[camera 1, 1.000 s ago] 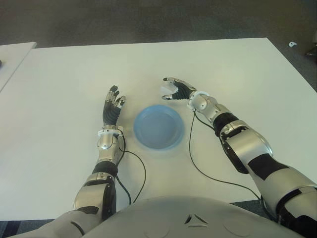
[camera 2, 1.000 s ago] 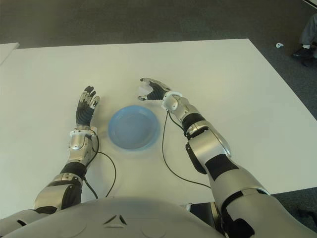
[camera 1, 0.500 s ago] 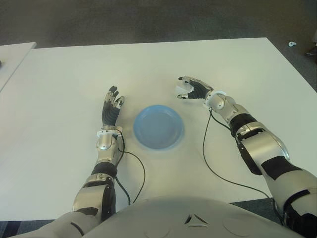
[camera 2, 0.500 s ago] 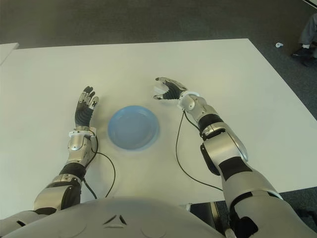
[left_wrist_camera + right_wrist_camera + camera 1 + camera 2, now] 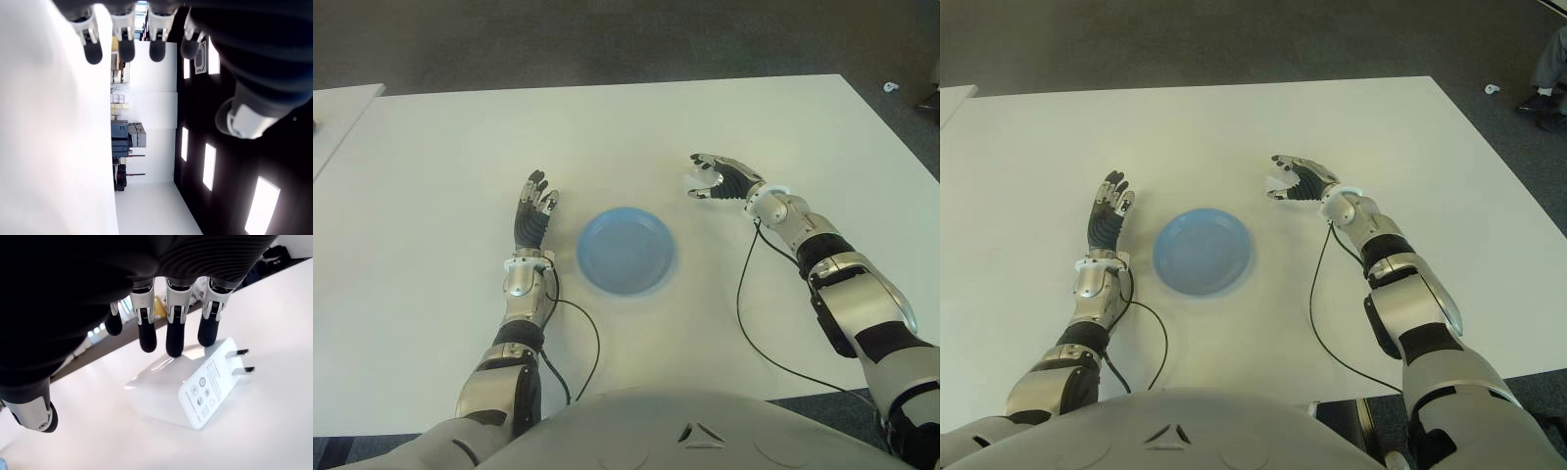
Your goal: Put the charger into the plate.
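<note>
White table (image 5: 440, 147) fills the view, dark floor beyond. Since a second ago the right hand (image 5: 720, 178) has swung outward, from just behind the blue plate (image 5: 626, 251) to well off its right side. Charger (image 5: 183, 389) lies on the table under that hand, prongs pointing away from the palm; fingers (image 5: 174, 328) loosely curved, tips touching its top, thumb apart, not gripping. Left hand (image 5: 533, 215) idle beside the plate's left, fingers straight, holding nothing.
</note>
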`<state>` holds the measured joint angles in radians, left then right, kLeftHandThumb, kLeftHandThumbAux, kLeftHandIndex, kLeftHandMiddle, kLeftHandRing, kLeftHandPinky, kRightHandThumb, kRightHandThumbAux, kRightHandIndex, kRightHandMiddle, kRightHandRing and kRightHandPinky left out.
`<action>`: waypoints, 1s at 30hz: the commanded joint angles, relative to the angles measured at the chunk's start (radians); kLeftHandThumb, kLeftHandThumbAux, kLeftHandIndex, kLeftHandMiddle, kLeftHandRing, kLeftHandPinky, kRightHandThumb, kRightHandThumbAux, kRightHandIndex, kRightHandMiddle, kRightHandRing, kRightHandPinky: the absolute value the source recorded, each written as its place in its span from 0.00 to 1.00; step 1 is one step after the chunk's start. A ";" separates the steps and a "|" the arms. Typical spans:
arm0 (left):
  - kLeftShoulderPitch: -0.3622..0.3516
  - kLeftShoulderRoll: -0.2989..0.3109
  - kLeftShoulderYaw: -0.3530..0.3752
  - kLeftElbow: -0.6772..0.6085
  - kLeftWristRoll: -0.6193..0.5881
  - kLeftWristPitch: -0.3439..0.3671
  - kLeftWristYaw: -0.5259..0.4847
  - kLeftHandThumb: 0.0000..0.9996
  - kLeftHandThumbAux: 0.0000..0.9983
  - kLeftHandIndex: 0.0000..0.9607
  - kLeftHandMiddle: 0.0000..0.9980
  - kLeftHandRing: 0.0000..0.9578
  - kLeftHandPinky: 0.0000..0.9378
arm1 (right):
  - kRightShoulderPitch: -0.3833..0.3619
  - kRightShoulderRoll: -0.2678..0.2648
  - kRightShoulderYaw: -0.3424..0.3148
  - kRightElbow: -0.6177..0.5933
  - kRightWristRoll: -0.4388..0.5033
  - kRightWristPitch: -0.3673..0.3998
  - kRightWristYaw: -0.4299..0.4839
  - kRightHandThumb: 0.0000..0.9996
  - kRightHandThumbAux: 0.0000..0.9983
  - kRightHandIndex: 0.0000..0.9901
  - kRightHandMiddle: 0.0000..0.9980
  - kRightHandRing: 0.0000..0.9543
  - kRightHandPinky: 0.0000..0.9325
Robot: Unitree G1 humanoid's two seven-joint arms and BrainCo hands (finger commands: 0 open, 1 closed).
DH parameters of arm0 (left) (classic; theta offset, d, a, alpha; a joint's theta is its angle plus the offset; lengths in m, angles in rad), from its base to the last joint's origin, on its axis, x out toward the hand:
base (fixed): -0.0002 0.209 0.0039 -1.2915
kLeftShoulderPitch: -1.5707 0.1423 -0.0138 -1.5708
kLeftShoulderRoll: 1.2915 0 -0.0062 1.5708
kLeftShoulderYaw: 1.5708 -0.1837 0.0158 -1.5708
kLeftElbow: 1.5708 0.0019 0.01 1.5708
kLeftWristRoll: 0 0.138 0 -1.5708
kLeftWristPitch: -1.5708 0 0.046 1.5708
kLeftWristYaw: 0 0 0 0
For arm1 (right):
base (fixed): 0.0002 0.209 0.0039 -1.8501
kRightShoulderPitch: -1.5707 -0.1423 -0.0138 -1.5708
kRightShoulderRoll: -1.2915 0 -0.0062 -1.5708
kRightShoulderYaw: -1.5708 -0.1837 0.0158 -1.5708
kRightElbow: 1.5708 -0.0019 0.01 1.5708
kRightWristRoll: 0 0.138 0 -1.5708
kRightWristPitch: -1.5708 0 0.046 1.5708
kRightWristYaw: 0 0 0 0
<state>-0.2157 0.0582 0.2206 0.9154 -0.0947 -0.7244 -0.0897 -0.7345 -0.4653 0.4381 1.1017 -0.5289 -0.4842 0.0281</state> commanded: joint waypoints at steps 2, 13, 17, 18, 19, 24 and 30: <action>0.143 -0.023 0.013 0.111 -0.022 0.041 -0.018 0.00 0.53 0.00 0.09 0.09 0.12 | 0.116 -0.028 0.042 -0.019 -0.043 0.035 0.057 0.00 0.52 0.00 0.23 0.31 0.34; 0.139 -0.023 0.013 0.120 -0.022 0.035 -0.016 0.00 0.53 0.00 0.09 0.10 0.12 | 0.184 -0.088 0.030 -0.151 -0.019 0.048 0.098 0.00 0.51 0.00 0.27 0.35 0.35; 0.136 -0.024 0.015 0.122 -0.023 0.038 -0.011 0.00 0.53 0.00 0.09 0.10 0.13 | 0.230 -0.120 0.012 -0.230 0.005 0.047 0.133 0.00 0.50 0.00 0.26 0.33 0.32; 0.136 -0.023 0.015 0.122 -0.023 0.039 -0.011 0.00 0.53 0.00 0.09 0.10 0.13 | 0.238 -0.125 0.008 -0.247 0.010 0.049 0.140 0.00 0.50 0.00 0.25 0.32 0.31; 0.136 -0.023 0.015 0.122 -0.023 0.039 -0.011 0.00 0.53 0.00 0.09 0.10 0.13 | 0.249 -0.132 0.002 -0.269 0.016 0.050 0.148 0.00 0.49 0.00 0.25 0.32 0.31; 0.136 -0.021 0.016 0.123 -0.024 0.043 -0.013 0.00 0.54 0.00 0.09 0.10 0.12 | 0.311 -0.166 -0.029 -0.386 0.047 0.062 0.190 0.00 0.47 0.00 0.23 0.29 0.27; 0.136 -0.017 0.015 0.124 -0.021 0.045 -0.013 0.00 0.54 0.00 0.09 0.09 0.12 | 0.395 -0.187 -0.083 -0.529 0.101 0.093 0.243 0.00 0.43 0.00 0.19 0.24 0.22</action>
<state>-0.2158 0.0651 0.2249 0.9243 -0.0993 -0.7265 -0.0901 -0.4254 -0.6478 0.3486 0.6012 -0.4365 -0.4292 0.1997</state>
